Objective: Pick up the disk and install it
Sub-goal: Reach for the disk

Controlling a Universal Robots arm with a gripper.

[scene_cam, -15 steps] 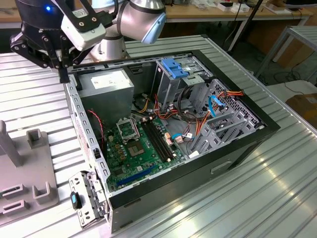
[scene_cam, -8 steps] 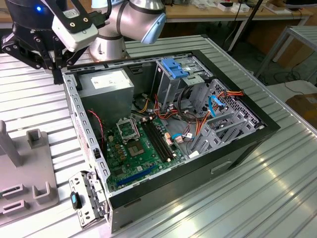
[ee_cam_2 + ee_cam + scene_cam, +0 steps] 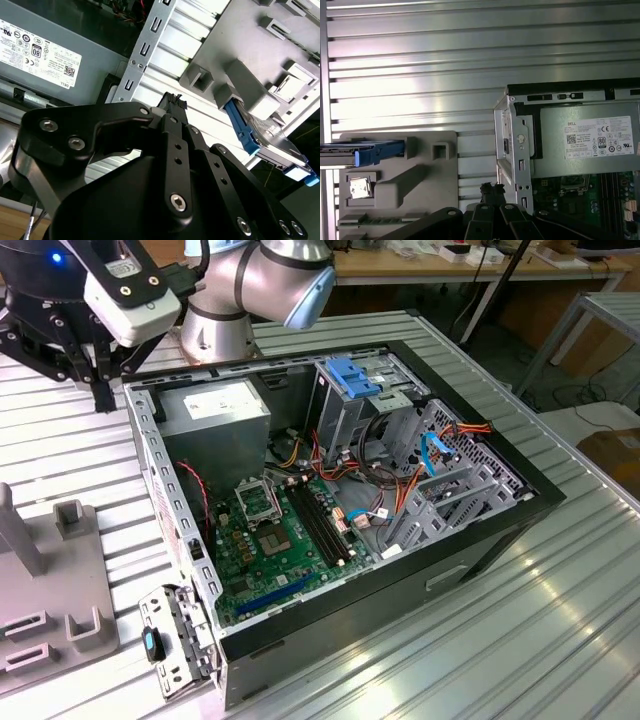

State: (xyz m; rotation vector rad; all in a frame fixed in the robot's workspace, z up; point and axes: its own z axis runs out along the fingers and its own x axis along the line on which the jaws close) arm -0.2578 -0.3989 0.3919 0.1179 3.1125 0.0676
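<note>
The disk [image 3: 367, 153] stands on edge in a grey fixture [image 3: 427, 172], a thin grey slab with a bright blue rail along it. In the second wrist view the disk [image 3: 274, 144] sticks out from the fixture [image 3: 250, 40] with its blue rail facing me. My gripper [image 3: 173, 100] is black, and its fingertips meet with nothing between them. In the first wrist view the gripper [image 3: 491, 189] hangs over the slatted table between the fixture and the corner of the computer case [image 3: 512, 145], well apart from the disk. In the exterior view the gripper [image 3: 100, 398] is at the case's far left corner.
The open computer case [image 3: 500, 530] lies on the slatted metal table [image 3: 560, 640], showing the power supply [image 3: 215, 410], the green motherboard [image 3: 280, 540], a drive cage with a blue part [image 3: 355, 375] and loose cables. The grey fixture [image 3: 60, 590] sits at the exterior view's left.
</note>
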